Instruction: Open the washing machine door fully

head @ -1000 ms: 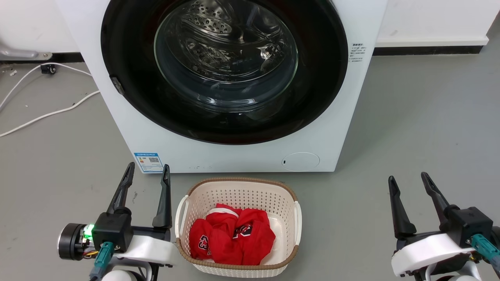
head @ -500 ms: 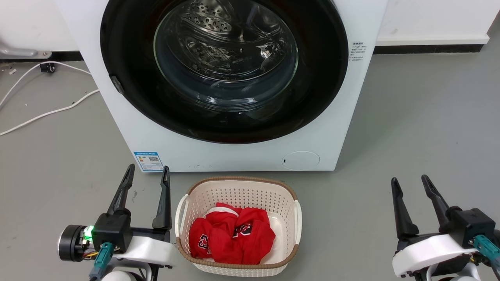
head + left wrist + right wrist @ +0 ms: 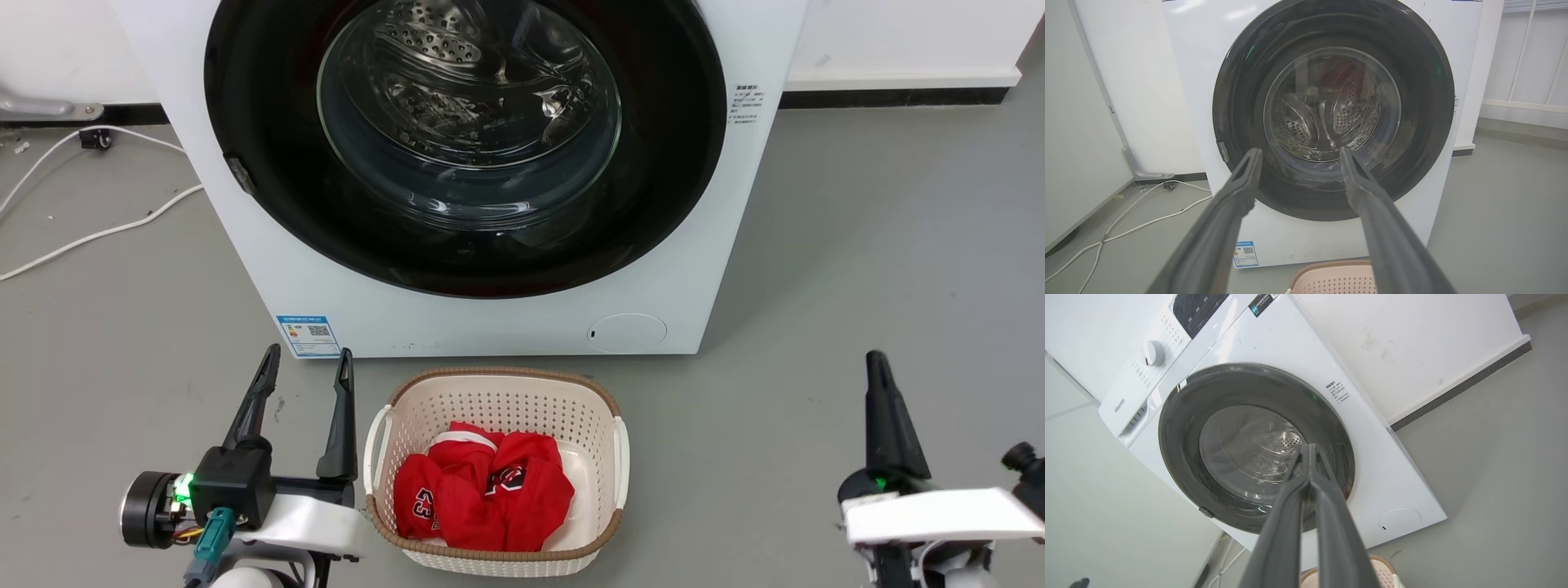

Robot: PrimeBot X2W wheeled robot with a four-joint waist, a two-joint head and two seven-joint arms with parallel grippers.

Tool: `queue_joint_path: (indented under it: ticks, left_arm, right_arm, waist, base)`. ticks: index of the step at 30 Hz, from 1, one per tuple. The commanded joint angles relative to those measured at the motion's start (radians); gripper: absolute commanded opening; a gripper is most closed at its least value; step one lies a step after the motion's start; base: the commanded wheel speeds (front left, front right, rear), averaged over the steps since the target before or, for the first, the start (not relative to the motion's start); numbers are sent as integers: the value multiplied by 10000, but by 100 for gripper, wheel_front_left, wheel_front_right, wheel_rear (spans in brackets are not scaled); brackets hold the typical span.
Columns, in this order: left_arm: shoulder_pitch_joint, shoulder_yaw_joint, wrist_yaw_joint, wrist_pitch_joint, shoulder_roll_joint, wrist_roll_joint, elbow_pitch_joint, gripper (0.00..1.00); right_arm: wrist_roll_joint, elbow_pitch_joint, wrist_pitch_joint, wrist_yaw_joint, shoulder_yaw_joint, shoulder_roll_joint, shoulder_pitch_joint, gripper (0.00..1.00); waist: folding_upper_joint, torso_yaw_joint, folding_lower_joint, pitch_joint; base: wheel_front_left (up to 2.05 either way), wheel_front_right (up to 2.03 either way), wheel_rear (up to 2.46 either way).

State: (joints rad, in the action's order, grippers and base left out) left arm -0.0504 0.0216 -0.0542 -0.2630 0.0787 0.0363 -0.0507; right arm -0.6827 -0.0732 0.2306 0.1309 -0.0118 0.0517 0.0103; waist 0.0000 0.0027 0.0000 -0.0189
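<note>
The white washing machine (image 3: 490, 327) stands in front of me, and the washing machine door (image 3: 261, 163) lies flat against its front, a glossy black ring around a clear glass bowl. A small latch (image 3: 239, 174) sits on the door's left edge. My left gripper (image 3: 309, 353) is open at the lower left, well short of the machine, with nothing between its fingers. In the left wrist view the left gripper (image 3: 1300, 151) frames the door (image 3: 1233, 102). My right gripper (image 3: 876, 359) is at the lower right, shut and empty. Its fingers (image 3: 1306, 486) meet in front of the door (image 3: 1180, 428).
A cream plastic basket (image 3: 498, 384) holding red clothes (image 3: 486, 494) sits on the grey floor just before the machine, between my arms. White cables (image 3: 98, 233) run across the floor at the left. A wall with a dark baseboard (image 3: 890, 98) is behind.
My right gripper has closed its fingers and rolled onto its side, rising a little in the head view. The left gripper and the door have stayed as they were.
</note>
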Motion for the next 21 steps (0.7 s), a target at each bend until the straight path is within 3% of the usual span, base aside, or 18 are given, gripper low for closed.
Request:
queue_joint_path:
  ticks: [1,4,8,11,21]
  left_arm:
    - [-18,-51,-28,-24,-33,-68,10,100]
    - [-64,-77,-40,-24,-50,-70,41,100]
    - [-203,-138,-43,-24,-64,-56,114,100]
    - [-328,-176,-40,-24,-78,-49,170,100]
    - [-1017,-310,-139,-24,-86,-33,407,100]
  right_arm:
    - [-1433,-51,187,-3,-97,-24,261,0]
    - [-4132,-115,320,-1,-103,-21,537,0]
    - [-6468,-277,331,-1,300,-20,1189,0]
    - [-7319,-540,334,-1,587,-23,1882,0]
    - [-8277,-2261,-988,0,1273,748,5219,0]
  waist:
    - [0,-21,0,-13]
    - [0,-42,0,-69]
    - [0,-88,0,-263]
    - [0,-103,0,-495]
    - [0,-37,0,-1572]
  base:
    - [0,0,0]
    - [0,0,0]
    - [0,0,0]
    - [0,0,0]
    - [0,0,0]
